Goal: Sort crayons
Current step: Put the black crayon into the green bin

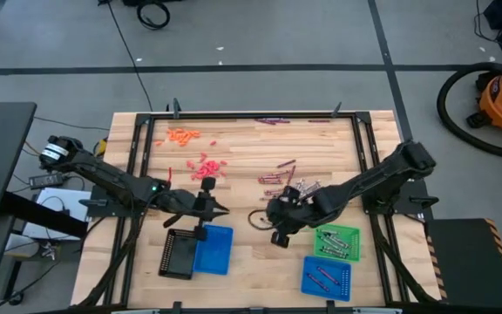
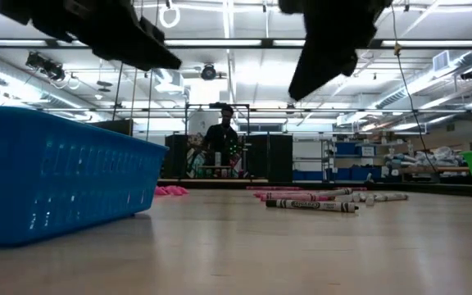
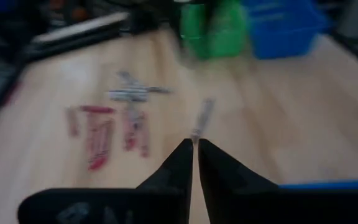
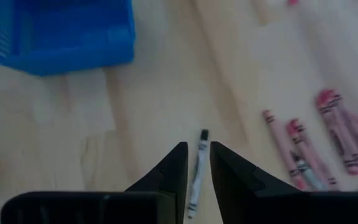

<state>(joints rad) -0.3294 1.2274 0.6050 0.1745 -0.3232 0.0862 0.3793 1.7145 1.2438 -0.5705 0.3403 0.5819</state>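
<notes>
Crayons point(image 1: 279, 174) lie loose across the wooden counter point(image 1: 242, 262): an orange bunch point(image 1: 181, 134) near the far left corner, a red-pink bunch point(image 1: 206, 167) closer to the middle, and dark purple and silver-grey sticks point(image 2: 311, 205) lying flat toward the right.

The right tool point(image 4: 196, 163) hangs above the counter's middle, its two fingers point(image 4: 176, 163) parted by a narrow gap and holding nothing. Seen from its wrist, one silver-grey crayon point(image 4: 197, 167) lies flat on the wood below that gap, its long axis running along the line of the fingers, dark tip pointing away from the tool.

The left tool point(image 3: 195, 155) hovers just beyond the far edges of a black tray point(image 1: 179, 254) and a blue tray point(image 1: 213, 250), fingers almost together, gripping nothing.

A green tray point(image 1: 337, 242) and a second blue tray point(image 1: 327, 278) at the near right already contain a few crayons.
</notes>
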